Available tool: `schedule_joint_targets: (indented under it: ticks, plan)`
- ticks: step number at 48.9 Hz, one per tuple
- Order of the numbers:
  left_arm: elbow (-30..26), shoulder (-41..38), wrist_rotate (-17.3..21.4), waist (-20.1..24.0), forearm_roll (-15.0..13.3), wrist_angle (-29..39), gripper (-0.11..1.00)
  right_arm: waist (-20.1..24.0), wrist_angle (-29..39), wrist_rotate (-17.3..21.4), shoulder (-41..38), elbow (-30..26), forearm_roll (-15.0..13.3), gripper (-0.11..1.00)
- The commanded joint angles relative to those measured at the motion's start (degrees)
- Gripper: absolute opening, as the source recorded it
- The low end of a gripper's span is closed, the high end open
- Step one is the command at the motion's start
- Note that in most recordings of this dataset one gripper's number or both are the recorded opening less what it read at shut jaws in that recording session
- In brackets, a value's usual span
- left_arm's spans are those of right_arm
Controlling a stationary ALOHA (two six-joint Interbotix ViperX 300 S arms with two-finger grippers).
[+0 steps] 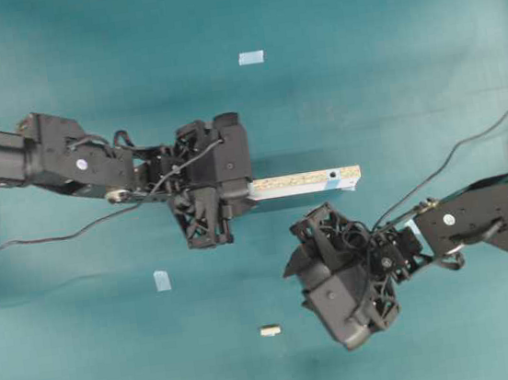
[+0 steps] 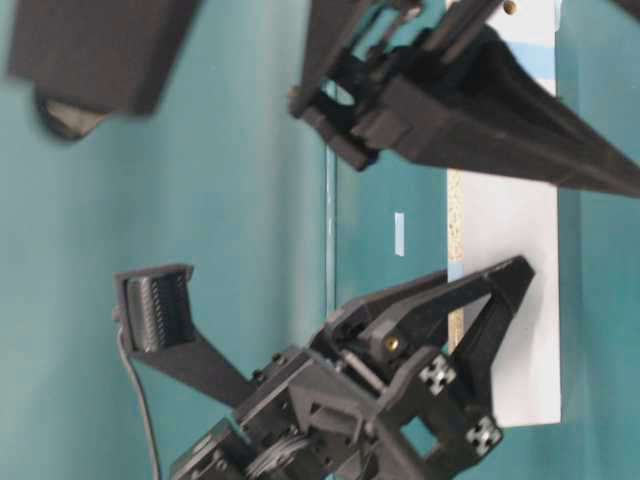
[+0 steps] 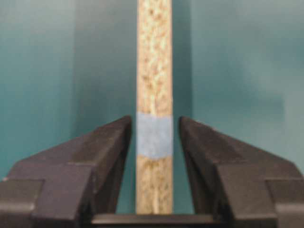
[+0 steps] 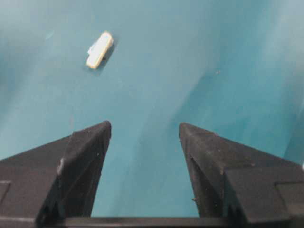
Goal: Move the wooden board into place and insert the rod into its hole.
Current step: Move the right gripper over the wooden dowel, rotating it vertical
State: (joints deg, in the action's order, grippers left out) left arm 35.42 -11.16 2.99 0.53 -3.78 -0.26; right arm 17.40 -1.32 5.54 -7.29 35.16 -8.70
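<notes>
Lying between the left end effector (image 3: 153, 135) fingertips, untouched: wooden board (image 3: 153, 71).

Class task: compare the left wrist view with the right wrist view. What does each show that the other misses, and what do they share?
Only the left wrist view shows the wooden board, standing between the fingers of the left gripper with a slim gap on each side and a blue patch level with the fingertips. Only the right wrist view shows the rod, lying loose on the table ahead of the open right gripper. Both show a pair of black fingers over the teal surface.
</notes>
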Motion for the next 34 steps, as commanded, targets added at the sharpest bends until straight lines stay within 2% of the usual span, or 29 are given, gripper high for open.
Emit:
schedule_joint_targets:
  ticks: [1,14,18,23,34]
  plan:
    - [0.62,3.16,-0.44,-0.18,0.0,0.18,0.43,0.97,5.63,3.87,2.29,-3.87,0.53,0.7]
    - [3.34,4.83,-0.53,-0.35,-0.09,0.18,0.43,2.37,23.91,19.86,-0.18,-14.68,0.44,0.7]
    - [3.43,4.75,-0.44,-0.53,-0.09,0.0,0.43,2.46,27.07,23.03,-2.02,-17.93,0.44,0.7]
    - [3.6,4.75,-0.44,-0.62,-0.09,-0.09,0.43,2.46,30.41,24.79,-4.75,-22.15,0.35,0.7]
    - [3.6,4.75,-0.44,-0.79,-0.09,-0.09,0.43,2.72,37.79,24.96,-10.46,-29.36,0.35,0.7]
